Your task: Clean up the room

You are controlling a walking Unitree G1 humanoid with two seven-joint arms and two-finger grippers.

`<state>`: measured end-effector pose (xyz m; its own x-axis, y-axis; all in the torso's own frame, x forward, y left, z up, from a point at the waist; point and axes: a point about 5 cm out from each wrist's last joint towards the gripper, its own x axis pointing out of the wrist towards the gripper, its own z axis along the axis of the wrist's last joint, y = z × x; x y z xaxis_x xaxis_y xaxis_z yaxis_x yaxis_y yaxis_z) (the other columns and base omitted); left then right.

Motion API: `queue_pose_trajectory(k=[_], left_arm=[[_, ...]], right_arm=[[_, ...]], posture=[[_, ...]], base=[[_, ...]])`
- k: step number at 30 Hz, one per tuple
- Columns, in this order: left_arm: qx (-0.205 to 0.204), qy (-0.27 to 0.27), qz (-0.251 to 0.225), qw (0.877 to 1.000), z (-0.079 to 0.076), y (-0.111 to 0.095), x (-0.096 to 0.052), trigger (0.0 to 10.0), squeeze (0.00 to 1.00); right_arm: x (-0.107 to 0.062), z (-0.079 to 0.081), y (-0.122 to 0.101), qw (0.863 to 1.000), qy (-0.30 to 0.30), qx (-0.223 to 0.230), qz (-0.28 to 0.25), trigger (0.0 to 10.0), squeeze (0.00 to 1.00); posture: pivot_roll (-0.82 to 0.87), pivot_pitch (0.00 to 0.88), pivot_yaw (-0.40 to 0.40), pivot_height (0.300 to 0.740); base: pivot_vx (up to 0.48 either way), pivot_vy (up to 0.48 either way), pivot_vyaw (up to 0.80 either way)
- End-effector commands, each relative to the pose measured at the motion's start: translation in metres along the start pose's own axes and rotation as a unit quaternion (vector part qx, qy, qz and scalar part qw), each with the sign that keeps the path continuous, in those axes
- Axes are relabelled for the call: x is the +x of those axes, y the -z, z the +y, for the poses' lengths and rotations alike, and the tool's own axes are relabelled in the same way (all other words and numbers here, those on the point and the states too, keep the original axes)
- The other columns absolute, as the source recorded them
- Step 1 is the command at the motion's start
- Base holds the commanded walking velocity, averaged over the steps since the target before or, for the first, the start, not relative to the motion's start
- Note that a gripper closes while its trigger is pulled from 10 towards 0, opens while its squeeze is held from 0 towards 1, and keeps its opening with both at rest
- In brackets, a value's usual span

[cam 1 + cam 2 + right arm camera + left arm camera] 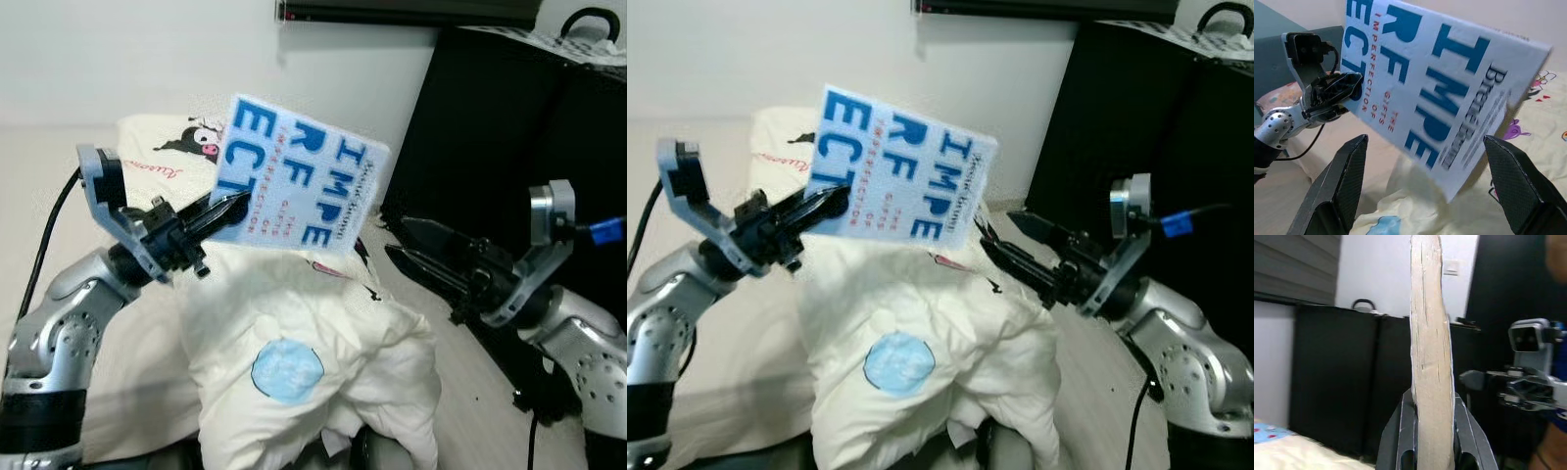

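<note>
The robot's left gripper (233, 206) clamps the lower corner of a white paperback book (299, 176) with large blue lettering, holding it tilted in the air above a heap of cream bedding (313, 362) printed with cartoon figures. At three o'clock from the book, the right gripper (397, 243) hovers with its two black fingers spread wide and empty, tips pointing toward the book's near edge. A black cabinet (509, 127) stands at the room's two o'clock.
</note>
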<state>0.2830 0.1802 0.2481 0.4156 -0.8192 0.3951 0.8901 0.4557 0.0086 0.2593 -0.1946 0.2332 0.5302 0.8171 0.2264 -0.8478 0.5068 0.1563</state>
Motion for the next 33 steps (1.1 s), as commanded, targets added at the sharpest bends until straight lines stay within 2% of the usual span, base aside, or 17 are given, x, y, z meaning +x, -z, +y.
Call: queue_pose_trajectory(k=[1, 6, 8, 19, 21, 26, 27, 29, 30, 33], left_arm=[[0.008, 0.024, -0.005, 1.0, -0.005, -0.007, 0.002, 10.0, 0.0], [-0.001, 0.046, -0.007, 0.999, -0.005, -0.009, 0.001, 10.0, 0.0], [-0.02, 0.095, -0.005, 0.995, -0.011, -0.011, 0.0, 10.0, 0.0], [-0.047, 0.144, 0.001, 0.988, -0.021, -0.01, -0.001, 10.0, 0.0], [-0.064, 0.173, 0.005, 0.983, -0.031, -0.005, 0.004, 10.0, 0.0], [-0.074, 0.19, 0.01, 0.979, -0.037, 0.0, 0.008, 10.0, 0.0], [-0.077, 0.194, 0.015, 0.978, -0.038, 0.003, 0.009, 10.0, 0.0], [-0.074, 0.195, 0.024, 0.978, -0.038, 0.005, 0.01, 10.0, 0.0], [-0.064, 0.17, 0.03, 0.983, -0.03, 0.006, 0.011, 10.0, 0.0], [-0.061, 0.159, 0.029, 0.985, -0.027, 0.005, 0.011, 10.0, 0.0]], right_arm=[[-0.002, 0.003, -0.003, 1.0, -0.001, -0.002, -0.006, 10.0, 0.0], [-0.006, -0.004, -0.004, 1.0, 0.027, -0.008, -0.003, 10.0, 0.0], [-0.005, -0.009, -0.003, 0.999, 0.044, -0.008, 0.001, 10.0, 0.0], [-0.003, -0.008, 0.005, 0.999, 0.044, -0.002, 0.014, 10.0, 0.0], [0.003, -0.002, 0.01, 1.0, 0.02, 0.01, 0.018, 10.0, 0.0], [0.007, 0.008, 0.015, 0.999, -0.02, 0.026, 0.024, 10.0, 0.0], [0.008, 0.012, 0.017, 0.998, -0.038, 0.033, 0.026, 0.0, 0.0], [0.009, 0.015, 0.018, 0.998, -0.049, 0.039, 0.024, 0.0, 0.0], [0.01, 0.017, 0.018, 0.997, -0.057, 0.042, 0.018, 0.0, 0.0], [0.01, 0.017, 0.018, 0.997, -0.057, 0.042, 0.016, 0.0, 0.0]], posture=[[-0.02, 0.0, -0.074, 0.477], [-0.02, 0.0, -0.071, 0.477], [-0.03, 0.0, -0.071, 0.477], [-0.02, 0.0, -0.068, 0.477], [-0.02, 0.0, -0.071, 0.477], [-0.02, 0.001, -0.071, 0.477], [-0.02, 0.003, -0.07, 0.477], [-0.02, 0.004, -0.071, 0.477], [-0.03, 0.008, -0.069, 0.477], [-0.03, 0.008, -0.069, 0.477]], base=[[0.0, 0.0, 0.0], [0.0, 0.0, 0.0], [0.0, 0.0, 0.0], [0.0, 0.0, 0.0], [0.0, 0.0, 0.0], [0.0, 0.0, 0.0], [0.0, 0.0, 0.0], [0.0, 0.0, 0.0], [0.0, 0.0, 0.0], [0.0, 0.0, 0.0]])
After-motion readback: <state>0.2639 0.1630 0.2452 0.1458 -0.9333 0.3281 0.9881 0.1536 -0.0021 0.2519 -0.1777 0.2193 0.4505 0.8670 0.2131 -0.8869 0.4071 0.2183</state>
